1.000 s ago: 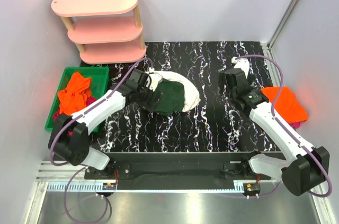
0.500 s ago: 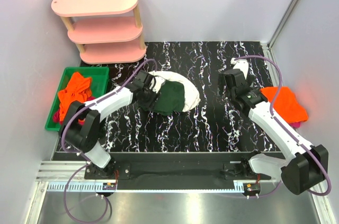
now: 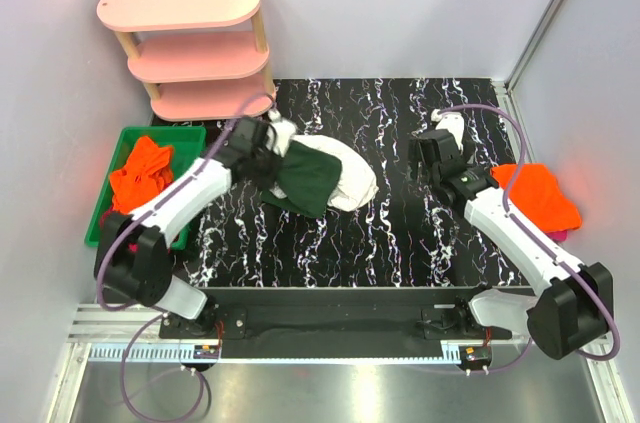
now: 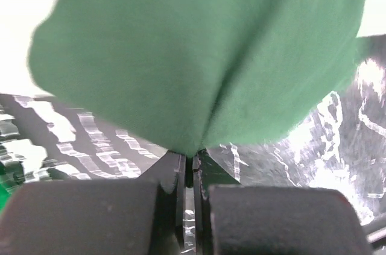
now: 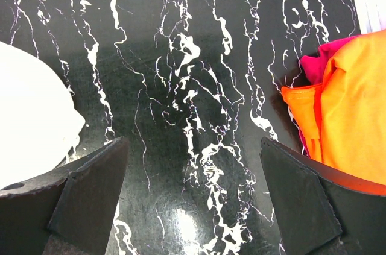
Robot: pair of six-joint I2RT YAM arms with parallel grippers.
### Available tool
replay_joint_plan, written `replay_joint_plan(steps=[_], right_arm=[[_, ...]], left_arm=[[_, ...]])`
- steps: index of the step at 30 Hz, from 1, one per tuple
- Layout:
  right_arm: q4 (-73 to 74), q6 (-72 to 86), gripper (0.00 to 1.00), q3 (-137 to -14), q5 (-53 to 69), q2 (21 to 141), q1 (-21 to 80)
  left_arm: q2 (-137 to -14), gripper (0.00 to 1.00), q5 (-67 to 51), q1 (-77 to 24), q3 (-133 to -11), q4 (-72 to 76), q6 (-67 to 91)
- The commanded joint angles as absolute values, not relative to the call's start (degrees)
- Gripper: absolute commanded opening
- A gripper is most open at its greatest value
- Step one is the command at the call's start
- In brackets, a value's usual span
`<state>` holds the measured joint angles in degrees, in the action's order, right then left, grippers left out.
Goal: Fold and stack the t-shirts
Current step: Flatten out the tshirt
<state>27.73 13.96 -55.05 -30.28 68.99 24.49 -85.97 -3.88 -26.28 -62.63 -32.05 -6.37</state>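
Top: left gripper point(image 3: 268, 168) is pinching the green sleeve point(image 3: 305, 185) of the white shirt point(image 3: 345, 171) mid-counter, and it's dragging it further toward the far-left corner than 0.5 s ago. Right gripper point(image 3: 432, 153) is hovering right of the shirt.
Left wrist: jaws are clamping the sleeve fold.
Right wrist: fingers are spread wide, gripping nothing. Orange shirt point(image 5: 356, 116) is lying at the right edge.

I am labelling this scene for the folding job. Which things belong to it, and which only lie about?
Job: white-and-green t-shirt; orange t-shirts, left; orange-and-magenta pile, right.
Lying about: pink shelf; green bin.
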Motion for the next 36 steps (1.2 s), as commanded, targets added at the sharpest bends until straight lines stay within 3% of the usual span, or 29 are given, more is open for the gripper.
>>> replay_joint_plan(steps=[1,19,36], right_arm=[[25.05,14.76,0.98,-55.81,-28.3,69.69,24.7],[18.99,20.04,0.93,-61.61,-20.39,84.37,32.16],[12.83,22.32,0.87,-69.17,-11.78,102.3,38.93]], left_arm=[[-79.98,0.0,-5.53,-17.69,-75.29,-33.39,-5.27],[-81.12,0.0,-7.73,-4.84,-90.43,-38.05,-5.8],[-80.42,0.0,-8.0,-4.48,-89.48,-39.38,-6.24]])
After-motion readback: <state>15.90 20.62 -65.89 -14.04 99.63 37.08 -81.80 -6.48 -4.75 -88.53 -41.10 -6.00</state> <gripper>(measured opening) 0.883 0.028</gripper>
